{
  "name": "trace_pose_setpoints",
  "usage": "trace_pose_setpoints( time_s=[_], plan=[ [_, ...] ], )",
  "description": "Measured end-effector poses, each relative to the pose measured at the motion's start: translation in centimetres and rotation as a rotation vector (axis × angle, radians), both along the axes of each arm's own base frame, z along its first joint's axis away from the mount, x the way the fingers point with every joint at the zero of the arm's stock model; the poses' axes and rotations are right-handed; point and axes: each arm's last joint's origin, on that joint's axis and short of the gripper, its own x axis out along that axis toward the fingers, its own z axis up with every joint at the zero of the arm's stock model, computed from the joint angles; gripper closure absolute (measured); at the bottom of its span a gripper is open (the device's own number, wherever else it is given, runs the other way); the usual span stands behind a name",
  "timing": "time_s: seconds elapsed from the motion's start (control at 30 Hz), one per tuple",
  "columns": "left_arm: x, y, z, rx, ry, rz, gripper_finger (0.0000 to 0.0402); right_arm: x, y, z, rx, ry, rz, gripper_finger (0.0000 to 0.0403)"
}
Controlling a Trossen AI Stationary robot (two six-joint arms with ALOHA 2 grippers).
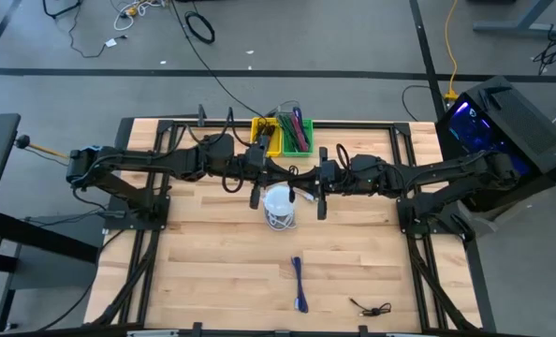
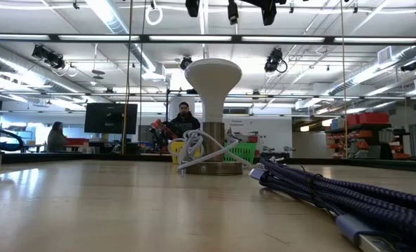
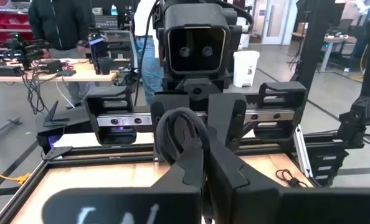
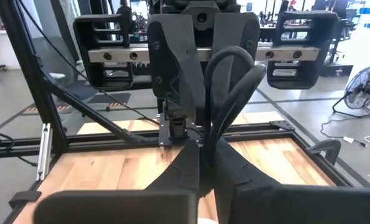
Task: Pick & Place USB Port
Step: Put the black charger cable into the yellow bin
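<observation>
Both grippers are clenched on a looped black cable above the wooden tabletop [image 1: 212, 262]: left gripper [image 1: 256, 198] and right gripper [image 1: 321, 208] flank the white round-topped USB port stand [image 1: 279, 207]. Nearer the front edge lies a purple braided cable [image 1: 299, 284].

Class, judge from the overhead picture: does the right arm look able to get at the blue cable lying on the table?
Probably yes. The blue cable lies alone on bare wood, apart from the white stand; the right claw, shut, hangs above with nothing between.

One white hub stand [image 1: 279, 208], one blue cable [image 1: 299, 284], two black cables [image 1: 371, 307], two bins [image 1: 283, 136]
</observation>
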Motion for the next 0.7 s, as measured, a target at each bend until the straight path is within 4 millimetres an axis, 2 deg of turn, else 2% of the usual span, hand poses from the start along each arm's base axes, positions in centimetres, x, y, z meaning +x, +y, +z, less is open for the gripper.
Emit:
trace_pose_setpoints(
  time_s=[0.17, 0.37, 0.7],
  plan=[
    [0.0, 0.4, 0.0, 0.022, 0.003, 0.053, 0.0395, 0.0, -0.1, 0.0, 0.000, 0.004, -0.025, 0.0351],
    [-0.5, 2.2, 0.0, 0.017, 0.016, 0.115, 0.0396, 0.0, -0.2, -0.2, -0.003, 0.014, -0.045, 0.0308],
    [-1.2, 5.2, -0.4, -0.002, 0.063, 0.207, 0.0396, -0.1, -0.1, -0.6, -0.013, 0.061, -0.083, 0.0284]
  ],
)
